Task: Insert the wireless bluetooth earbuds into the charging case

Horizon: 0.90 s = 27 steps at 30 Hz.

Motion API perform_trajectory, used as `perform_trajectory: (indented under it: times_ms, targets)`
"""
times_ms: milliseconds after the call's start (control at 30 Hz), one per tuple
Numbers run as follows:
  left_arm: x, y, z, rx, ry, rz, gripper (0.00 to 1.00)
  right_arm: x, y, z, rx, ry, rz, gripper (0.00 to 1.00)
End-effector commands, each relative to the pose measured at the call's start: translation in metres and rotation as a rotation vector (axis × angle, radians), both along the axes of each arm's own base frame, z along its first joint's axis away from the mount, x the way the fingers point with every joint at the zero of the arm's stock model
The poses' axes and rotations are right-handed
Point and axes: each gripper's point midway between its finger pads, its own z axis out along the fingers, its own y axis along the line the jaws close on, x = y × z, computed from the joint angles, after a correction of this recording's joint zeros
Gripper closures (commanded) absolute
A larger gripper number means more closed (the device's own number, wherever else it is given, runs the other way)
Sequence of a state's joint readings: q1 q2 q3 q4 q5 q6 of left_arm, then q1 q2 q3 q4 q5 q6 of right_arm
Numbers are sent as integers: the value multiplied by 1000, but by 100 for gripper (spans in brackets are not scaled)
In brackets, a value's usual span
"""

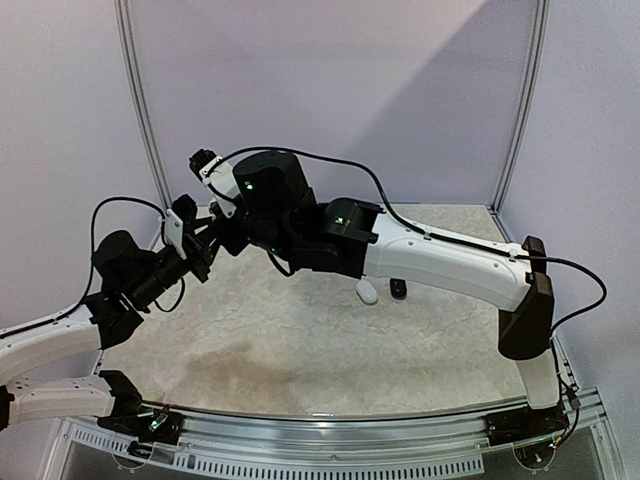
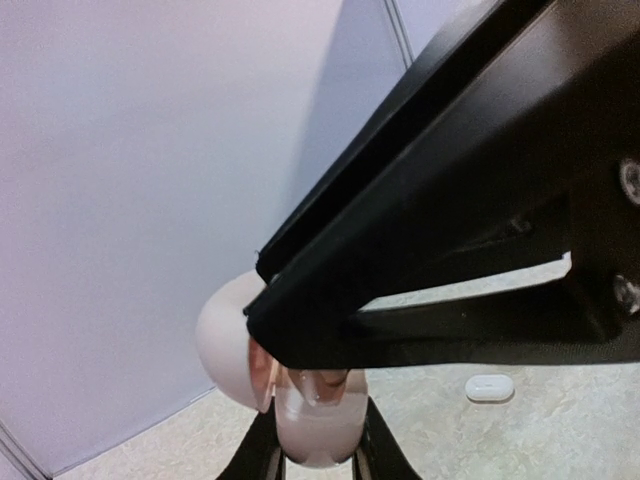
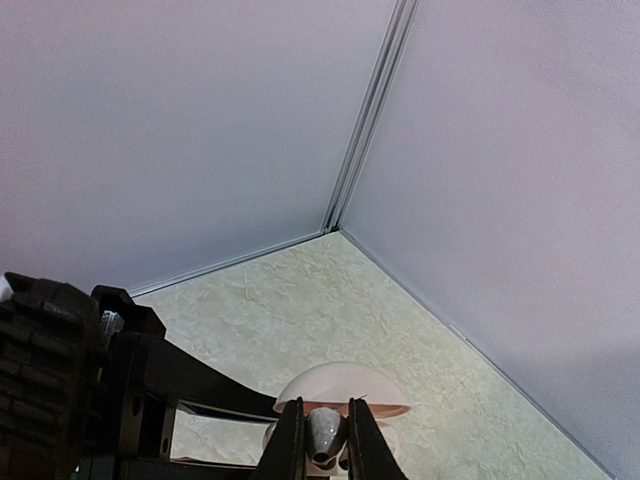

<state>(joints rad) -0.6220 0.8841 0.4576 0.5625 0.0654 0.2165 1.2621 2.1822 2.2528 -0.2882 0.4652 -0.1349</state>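
My left gripper (image 2: 320, 458) is shut on the base of a pale pink charging case (image 2: 312, 425), which is held up off the table with its domed lid (image 2: 228, 340) swung open. My right gripper (image 3: 326, 442) is shut on a small pale glossy earbud (image 3: 326, 432), held directly over the open case (image 3: 345, 385). In the left wrist view the right gripper's black fingers (image 2: 420, 230) reach down into the case mouth and hide most of the earbud. In the top view both grippers meet at the back left (image 1: 212, 238), and the case is hidden there.
A white pebble-shaped case (image 1: 367, 291) lies closed on the mat, also seen in the left wrist view (image 2: 489, 387). A small black item (image 1: 399, 289) sits just to its right. Pale walls enclose the mat, and a corner post (image 3: 365, 120) stands behind.
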Motion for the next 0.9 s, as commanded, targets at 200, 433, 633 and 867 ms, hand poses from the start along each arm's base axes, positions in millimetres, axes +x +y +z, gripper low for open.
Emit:
perform_trajectory:
  times_ms: [200,433,633,867]
  targets:
    - [-12,-2,34,-88,-91,-33,100,27,-19,-47,-138,28,-157,100]
    - [-12,-1,31,-81,-87,-29,100,29,-32,-32,-57,94,-179,100]
    - [-12,-1,29,-71,-93,-25,100,30,-36,-19,-27,86,-187,100]
    - [-12,-1,24,-64,-83,-27,100,24,-37,24,117,84,-159,100]
